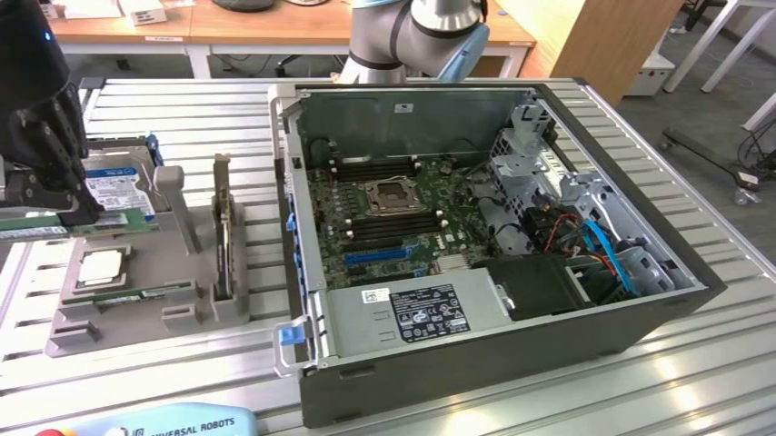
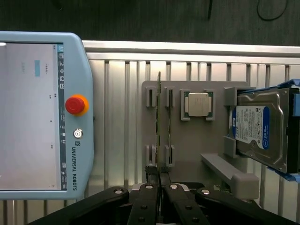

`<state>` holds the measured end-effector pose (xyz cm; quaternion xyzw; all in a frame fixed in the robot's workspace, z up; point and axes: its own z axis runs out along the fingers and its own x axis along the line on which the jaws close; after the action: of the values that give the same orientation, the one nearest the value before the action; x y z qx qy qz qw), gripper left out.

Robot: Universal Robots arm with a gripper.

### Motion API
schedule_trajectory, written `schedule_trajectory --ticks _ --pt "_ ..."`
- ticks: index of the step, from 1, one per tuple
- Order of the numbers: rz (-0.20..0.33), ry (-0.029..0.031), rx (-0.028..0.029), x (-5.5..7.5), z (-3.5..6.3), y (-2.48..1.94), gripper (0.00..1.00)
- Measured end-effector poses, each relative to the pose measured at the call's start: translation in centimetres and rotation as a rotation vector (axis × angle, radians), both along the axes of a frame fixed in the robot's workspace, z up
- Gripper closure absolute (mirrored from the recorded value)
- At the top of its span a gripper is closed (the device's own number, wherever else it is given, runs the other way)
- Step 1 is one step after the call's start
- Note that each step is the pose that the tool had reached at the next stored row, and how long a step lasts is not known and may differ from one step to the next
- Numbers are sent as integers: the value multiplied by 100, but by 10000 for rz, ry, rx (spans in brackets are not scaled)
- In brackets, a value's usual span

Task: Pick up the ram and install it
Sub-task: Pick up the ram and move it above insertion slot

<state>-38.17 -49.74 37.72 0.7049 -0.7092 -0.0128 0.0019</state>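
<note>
- Wrist view: the jaws of the gripper [image 2: 158,174] are nearly closed, pinching the ram [image 2: 159,122], which shows edge-on as a thin line over the grey holder [image 2: 187,154], between its slot pairs
- Same view: processor chip [image 2: 198,104] and hard drive [image 2: 258,129] sit on the holder, teach pendant [image 2: 42,112] just beside it on the desk [image 2: 122,117]
- Exterior view: gripper [image 1: 54,209] at the holder's exterior-view-left edge, by the hard drive, green ram [image 1: 27,227] under it; can't tell if it is clear of the holder
- Open computer case [image 1: 485,209] near the holder on the exterior view's right, board exposed
- Upright card [image 1: 222,227] stands on the holder's case-side edge, with a narrow strip of bare desk between holder and case
</note>
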Motion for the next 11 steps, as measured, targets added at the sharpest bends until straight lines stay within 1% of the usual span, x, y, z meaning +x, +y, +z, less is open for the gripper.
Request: schedule_trajectory --ticks 11 --pt "-20 -1 0 0 226 0 88"
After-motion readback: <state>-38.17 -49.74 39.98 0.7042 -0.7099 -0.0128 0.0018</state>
